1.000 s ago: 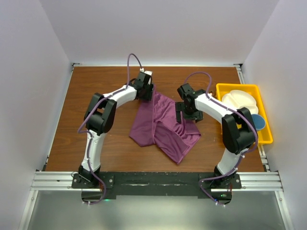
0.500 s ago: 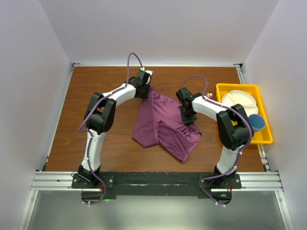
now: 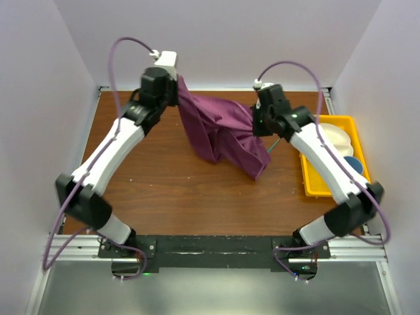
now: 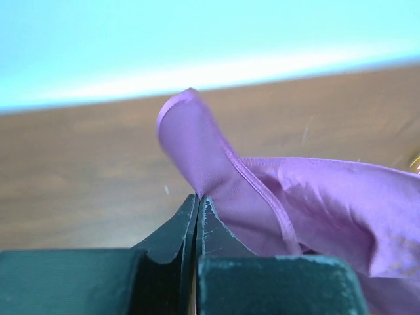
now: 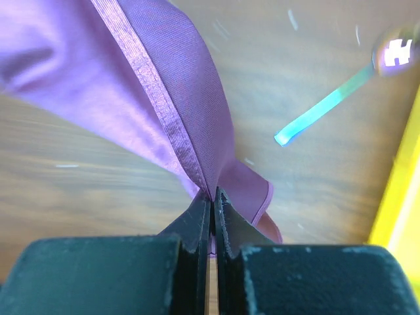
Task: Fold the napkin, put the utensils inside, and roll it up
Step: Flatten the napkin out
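Note:
The plum-purple napkin (image 3: 220,131) hangs in the air, stretched between both grippers above the back of the brown table. My left gripper (image 3: 176,85) is shut on its upper left corner; in the left wrist view the cloth (image 4: 295,197) folds out from the closed left gripper (image 4: 198,197). My right gripper (image 3: 258,125) is shut on the hemmed right edge (image 5: 164,85), which is pinched at the tips of the right gripper (image 5: 213,193). One utensil, a spoon with a bluish handle (image 5: 328,102) (image 3: 270,146), lies on the table under the right arm.
A yellow tray (image 3: 308,184) stands at the right edge of the table, holding a white divided plate (image 3: 331,134) and a blue cup (image 3: 354,164). Its yellow rim (image 5: 400,190) shows close to the spoon in the right wrist view. White walls enclose the table.
Both grippers closed on the napkin where it lay crumpled on the table. Both arms then rose and moved toward the back, lifting the cloth off the table and uncovering the spoon.

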Available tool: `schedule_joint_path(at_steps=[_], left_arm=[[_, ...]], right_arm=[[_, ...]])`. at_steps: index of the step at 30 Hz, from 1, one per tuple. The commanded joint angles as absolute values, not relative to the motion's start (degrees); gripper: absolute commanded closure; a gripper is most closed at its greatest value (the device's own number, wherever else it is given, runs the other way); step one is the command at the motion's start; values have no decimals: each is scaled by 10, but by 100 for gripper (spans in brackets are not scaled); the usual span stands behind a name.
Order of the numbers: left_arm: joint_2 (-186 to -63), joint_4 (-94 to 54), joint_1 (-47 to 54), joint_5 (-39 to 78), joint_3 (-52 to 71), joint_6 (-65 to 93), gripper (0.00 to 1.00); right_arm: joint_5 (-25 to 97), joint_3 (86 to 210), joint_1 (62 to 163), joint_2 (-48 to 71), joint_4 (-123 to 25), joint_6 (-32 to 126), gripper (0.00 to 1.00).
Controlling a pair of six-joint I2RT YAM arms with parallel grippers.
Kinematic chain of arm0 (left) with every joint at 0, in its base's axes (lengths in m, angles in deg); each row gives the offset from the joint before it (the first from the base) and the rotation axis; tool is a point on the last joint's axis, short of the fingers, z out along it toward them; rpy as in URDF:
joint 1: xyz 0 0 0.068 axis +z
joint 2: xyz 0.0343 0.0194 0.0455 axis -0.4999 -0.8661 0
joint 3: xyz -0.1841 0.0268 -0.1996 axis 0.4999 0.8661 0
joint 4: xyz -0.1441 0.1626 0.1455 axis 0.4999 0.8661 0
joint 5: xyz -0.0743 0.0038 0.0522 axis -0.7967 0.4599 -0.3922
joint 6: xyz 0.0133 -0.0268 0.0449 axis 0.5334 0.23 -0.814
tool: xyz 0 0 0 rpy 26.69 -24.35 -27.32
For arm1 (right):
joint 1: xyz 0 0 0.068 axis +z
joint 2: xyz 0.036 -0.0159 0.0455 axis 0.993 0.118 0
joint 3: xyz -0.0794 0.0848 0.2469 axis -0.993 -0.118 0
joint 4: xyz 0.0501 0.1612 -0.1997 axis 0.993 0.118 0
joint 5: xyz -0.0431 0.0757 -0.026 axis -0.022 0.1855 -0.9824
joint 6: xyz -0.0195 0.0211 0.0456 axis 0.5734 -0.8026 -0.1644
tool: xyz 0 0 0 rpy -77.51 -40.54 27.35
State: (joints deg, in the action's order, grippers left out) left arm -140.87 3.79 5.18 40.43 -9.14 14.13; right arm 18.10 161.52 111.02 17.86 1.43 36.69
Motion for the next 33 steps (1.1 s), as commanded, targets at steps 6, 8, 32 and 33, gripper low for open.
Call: schedule_joint_path(at_steps=[6, 8, 32, 33], left_arm=[[-1095, -68, 56, 446, 52, 133, 100], [-1029, -84, 56, 435, 76, 128, 100], [-1385, 23, 187, 597, -6, 138, 83], [-1445, 24, 188, 633, -23, 123, 80]], right_arm=[[269, 1653, 1145, -42, 10, 382, 100], [282, 1677, 1147, -57, 5, 385, 100], [140, 2038, 1054, 484, 113, 322, 98], [131, 2059, 1050, 517, 110, 339, 88]])
